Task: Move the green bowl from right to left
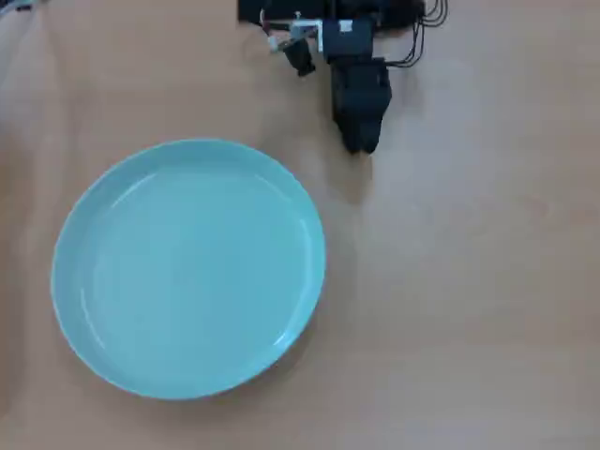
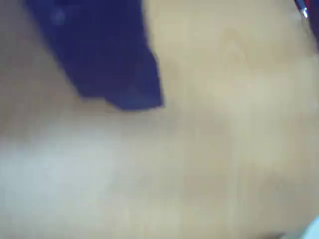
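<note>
Inspection of my station, overhead view first: the green bowl (image 1: 187,267) lies flat on the wooden worktop (image 1: 469,281) in the left half of that picture, upright, its low rim whole and its glossy pale teal inside bare. My arm enters from the top edge, with its black base and cables (image 1: 417,33) at the upper middle, and my pincer (image 1: 360,141) points down the frame from there. The tip sits near the bowl's upper right rim but apart from it; a strip of bare wood shows between the two, and I touch nothing. From above the tip reads as a single dark block, one part lying over the other, so I cannot tell whether my pincer stands wide or narrow; nothing shows in its grasp. A smaller dark part with a white fitting (image 1: 298,52) juts out to the left of the arm near the top edge. The wrist view is heavily blurred: a dark blue-black shape, part of my pincer (image 2: 134,97), comes in from the upper left over tan wood, only one tip is readable there, and a pale sliver at the lower right corner (image 2: 314,230) may be the bowl's rim, though the blur prevents confirmation.
</note>
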`<action>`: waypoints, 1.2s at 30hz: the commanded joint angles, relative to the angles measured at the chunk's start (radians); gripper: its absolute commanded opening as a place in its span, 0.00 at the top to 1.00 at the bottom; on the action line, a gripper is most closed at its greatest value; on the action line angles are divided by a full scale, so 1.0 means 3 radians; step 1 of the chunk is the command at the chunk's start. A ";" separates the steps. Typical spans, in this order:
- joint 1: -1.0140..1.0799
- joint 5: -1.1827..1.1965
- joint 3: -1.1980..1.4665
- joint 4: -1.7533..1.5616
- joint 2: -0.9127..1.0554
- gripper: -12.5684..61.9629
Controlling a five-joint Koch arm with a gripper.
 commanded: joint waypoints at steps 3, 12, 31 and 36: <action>-0.0005 0.0000 0.0097 0.0343 0.0286 0.31; -0.0005 0.0005 0.0097 0.0337 0.0286 0.31; -0.0005 0.0031 -0.0225 0.0598 0.0291 0.32; -0.0066 0.0031 -0.0890 0.1641 0.0291 0.32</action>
